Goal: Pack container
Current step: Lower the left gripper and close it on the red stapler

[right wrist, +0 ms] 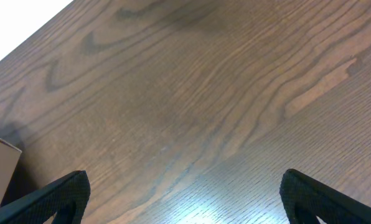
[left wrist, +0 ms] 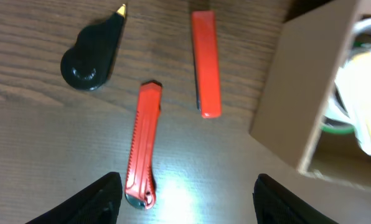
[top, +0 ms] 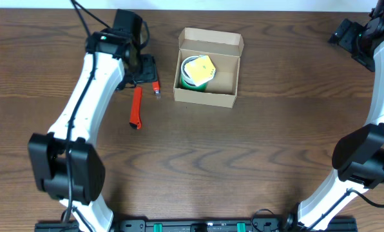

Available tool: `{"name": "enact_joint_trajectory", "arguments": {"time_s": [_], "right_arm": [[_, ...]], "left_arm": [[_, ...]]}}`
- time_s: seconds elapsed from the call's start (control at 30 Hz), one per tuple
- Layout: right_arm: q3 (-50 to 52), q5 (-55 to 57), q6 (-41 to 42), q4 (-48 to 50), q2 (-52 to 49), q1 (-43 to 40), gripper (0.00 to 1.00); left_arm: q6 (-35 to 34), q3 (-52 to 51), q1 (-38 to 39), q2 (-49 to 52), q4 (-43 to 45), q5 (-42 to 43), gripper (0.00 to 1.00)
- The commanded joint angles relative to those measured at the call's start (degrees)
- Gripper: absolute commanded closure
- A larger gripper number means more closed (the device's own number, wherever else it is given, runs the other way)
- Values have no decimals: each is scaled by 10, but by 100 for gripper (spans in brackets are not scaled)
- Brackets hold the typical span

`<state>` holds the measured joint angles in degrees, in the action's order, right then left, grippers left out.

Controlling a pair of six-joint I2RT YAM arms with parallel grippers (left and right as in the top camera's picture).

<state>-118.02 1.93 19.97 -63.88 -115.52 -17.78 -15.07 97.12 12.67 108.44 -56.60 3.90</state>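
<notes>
Red knife [left wrist: 143,144], red bar [left wrist: 206,62] beside the container [left wrist: 300,93] — left pincer [left wrist: 188,194] spread above

Dark wood-grain table [top: 256,148] with a smooth, faintly shiny finish, matt tan cardboard box [top: 205,98], glossy red plastic cutter [left wrist: 142,146], second smooth red plastic bar [left wrist: 206,62], dull black plastic tool [left wrist: 92,56] with brassy tip.

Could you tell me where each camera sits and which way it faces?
Overhead: fixed above the table, facing straight down on the container, red cutters and both arms.
Left wrist: on the left arm, facing down past the open left end effector at the red cutters and the container's side.
Right wrist: on the right arm, facing down past the open right end effector at tabletop.
Shared: overhead and left wrist both show container and cutters.
</notes>
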Motion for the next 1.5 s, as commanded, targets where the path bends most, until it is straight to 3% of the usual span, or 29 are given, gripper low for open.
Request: {"name": "enact_joint_trajectory", "arguments": {"time_s": [0.0,0.6,1.47], "right_arm": [[-4,2,6,-1,17,2,1],[-4,2,6,-1,17,2,1],[-4,2,6,-1,17,2,1]], "left_arm": [[-20,25,2,27,-1,-37,31],[9,33,6,113,116,-7,25],[0,33,22,216,160,8,28]]}}
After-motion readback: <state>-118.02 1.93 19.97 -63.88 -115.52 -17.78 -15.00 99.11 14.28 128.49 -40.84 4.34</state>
